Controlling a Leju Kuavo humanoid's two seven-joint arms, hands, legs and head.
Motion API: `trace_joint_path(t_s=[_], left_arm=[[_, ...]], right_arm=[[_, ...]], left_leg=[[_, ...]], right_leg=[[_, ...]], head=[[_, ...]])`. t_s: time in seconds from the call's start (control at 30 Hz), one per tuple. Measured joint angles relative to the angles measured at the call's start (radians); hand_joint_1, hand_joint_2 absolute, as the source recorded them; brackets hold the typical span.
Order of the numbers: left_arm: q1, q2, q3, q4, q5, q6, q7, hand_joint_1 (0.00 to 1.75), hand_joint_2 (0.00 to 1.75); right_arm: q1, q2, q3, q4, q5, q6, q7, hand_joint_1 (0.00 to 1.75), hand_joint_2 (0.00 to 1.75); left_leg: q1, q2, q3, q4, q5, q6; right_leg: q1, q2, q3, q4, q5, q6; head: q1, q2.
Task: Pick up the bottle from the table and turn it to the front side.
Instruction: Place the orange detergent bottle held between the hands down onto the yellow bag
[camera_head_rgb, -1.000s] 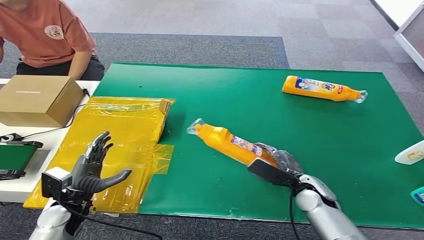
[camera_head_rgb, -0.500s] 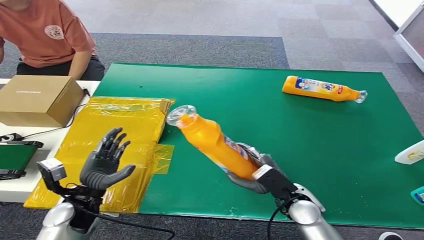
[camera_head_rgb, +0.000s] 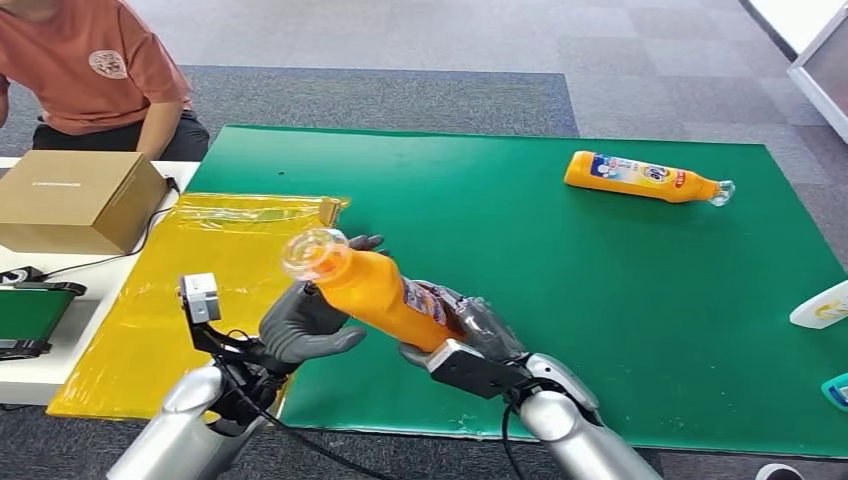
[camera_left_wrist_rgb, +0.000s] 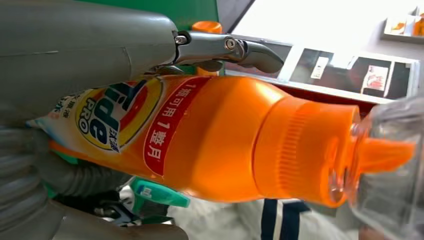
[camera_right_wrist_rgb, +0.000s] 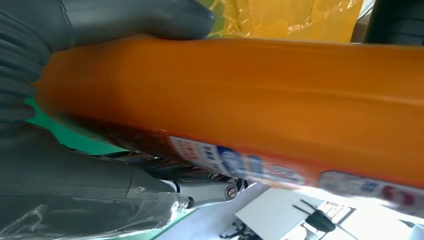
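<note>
The orange bottle (camera_head_rgb: 385, 295) is lifted above the green mat (camera_head_rgb: 520, 200), long axis tilted, clear cap up toward the left hand (camera_head_rgb: 305, 325), which cups its neck. The right hand (camera_head_rgb: 465, 330) grips its base. Its contents cannot be told.

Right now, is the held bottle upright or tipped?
Tipped: the bottle slants off the mat, clear cap up-left, base in the right hand, left hand cradling its neck.

Two orange bottles (camera_head_rgb: 385, 293) (camera_head_rgb: 645, 177), one cardboard box (camera_head_rgb: 75, 199), one person (camera_head_rgb: 95, 70).
</note>
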Motion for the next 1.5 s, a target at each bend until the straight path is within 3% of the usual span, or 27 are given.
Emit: trace_joint_path(t_s=[0.07,0.2,0.57,0.7,0.8,0.87,1.03,1.13,1.27,1.4,1.5], left_arm=[[-0.018,0.010,-0.015,0.012,0.009,0.000,0.002,0.00,1.75],[-0.041,0.032,-0.033,0.036,0.006,0.007,0.007,1.75,1.75],[-0.069,0.064,-0.062,0.062,-0.152,0.125,0.025,1.75,1.75],[-0.068,0.068,-0.063,0.058,-0.238,0.183,0.006,1.75,1.75],[-0.040,0.071,-0.059,0.026,-0.393,0.294,-0.025,1.75,1.75],[-0.009,0.073,-0.049,-0.018,-0.564,0.426,-0.048,1.75,1.75],[0.058,0.074,-0.029,-0.151,-1.349,0.922,-0.027,1.75,1.75],[0.092,0.076,-0.022,-0.199,-1.726,1.089,0.056,1.75,1.75],[0.111,0.085,-0.013,-0.212,-1.982,1.126,0.178,1.75,1.75],[0.085,0.125,-0.015,-0.194,-1.996,1.051,0.324,1.75,1.75],[0.041,0.143,-0.049,-0.109,-1.995,0.952,0.454,1.75,1.75]], right_arm=[[-0.012,0.004,0.009,0.018,0.009,-0.011,-0.003,1.75,1.75],[-0.023,0.006,0.027,0.036,0.023,-0.027,-0.002,1.75,1.75],[-0.019,0.006,0.039,0.054,0.050,-0.061,0.035,1.75,1.75],[-0.015,0.005,0.038,0.052,0.053,-0.073,0.050,0.00,1.75],[-0.006,0.004,0.026,0.028,0.035,-0.094,0.065,0.00,1.75],[0.009,0.002,0.003,-0.002,0.017,-0.101,0.075,0.00,1.75],[0.062,-0.005,-0.081,-0.104,-0.020,-0.100,0.089,0.00,1.75],[0.073,-0.006,-0.131,-0.161,-0.035,-0.097,0.096,0.00,1.75],[0.076,-0.007,-0.180,-0.222,-0.050,-0.095,0.101,0.00,1.75],[0.082,-0.007,-0.210,-0.267,-0.064,-0.077,0.107,0.00,1.75],[0.082,-0.006,-0.220,-0.293,-0.084,-0.053,0.105,0.00,1.75]], left_leg=[[0.000,0.000,0.000,0.000,0.000,0.000],[0.000,0.000,0.000,0.000,0.000,0.000],[0.000,0.000,-0.001,0.000,0.000,0.000],[0.000,0.000,-0.001,0.000,0.000,0.000],[0.000,0.000,-0.001,0.000,0.000,0.000],[0.000,0.000,-0.001,0.000,0.000,0.000],[0.000,0.000,-0.002,0.000,-0.001,0.000],[0.000,0.000,-0.002,0.000,-0.001,0.000],[0.000,0.000,-0.002,0.000,-0.001,0.000],[0.000,0.000,-0.001,0.000,0.000,-0.001],[0.000,0.000,-0.001,0.000,0.001,-0.001]], right_leg=[[0.000,0.000,0.000,0.000,0.000,0.000],[0.000,0.000,0.000,0.000,0.000,0.000],[0.000,0.000,0.000,0.000,0.000,0.000],[0.000,0.000,0.000,0.000,0.000,0.000],[0.000,0.000,-0.001,0.000,0.000,0.000],[0.000,0.000,-0.001,0.000,0.000,0.000],[0.000,0.000,-0.002,0.000,-0.001,0.000],[0.000,0.000,-0.002,0.000,-0.001,0.000],[0.000,0.000,-0.002,0.000,-0.001,0.000],[0.000,0.000,-0.003,0.000,0.000,-0.001],[0.000,0.000,-0.002,0.000,0.000,-0.001]], head=[[0.000,0.000],[0.000,0.000],[0.000,0.000],[0.000,0.000],[0.000,0.000],[0.000,0.000],[0.000,0.000],[0.000,0.000],[0.000,0.000],[0.000,0.000],[0.000,0.000]])
